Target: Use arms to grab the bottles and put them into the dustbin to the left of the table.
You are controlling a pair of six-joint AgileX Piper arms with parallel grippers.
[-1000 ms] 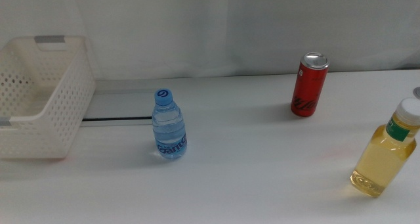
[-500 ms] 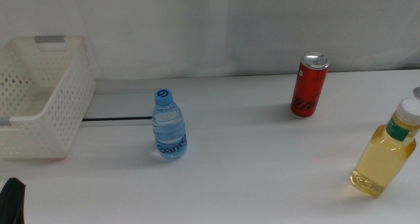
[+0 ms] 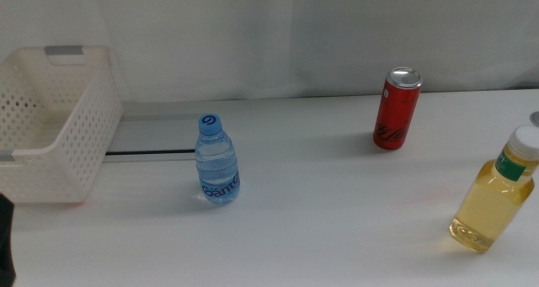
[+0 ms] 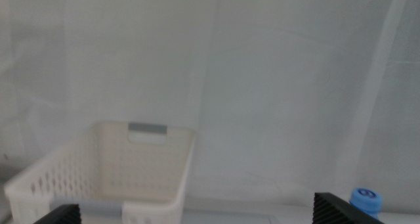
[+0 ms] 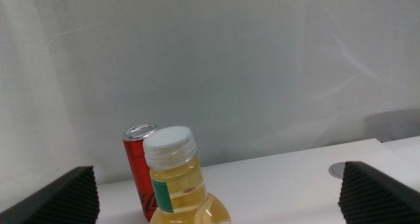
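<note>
Standing upright, water bottle (image 3: 217, 171) sits right of left gripper (image 4: 197, 214), jaws wide apart; right gripper (image 5: 220, 198), also spread, faces yellow bottle (image 5: 184, 184).

The tabletop (image 3: 337, 220) carried one water bottle (image 3: 216, 162), one bottle of yellow liquid (image 3: 494, 195), and one red can (image 3: 397, 108). One white basket (image 3: 52, 127) stood there. One dark gripper (image 3: 5, 236) showed.

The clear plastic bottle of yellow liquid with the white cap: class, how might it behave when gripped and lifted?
The clear plastic bottle of yellow liquid looks nearly full, so probably heavy for its size. Its smooth rounded wall may slip. Being tall and upright, it could tip if nudged high.
</note>
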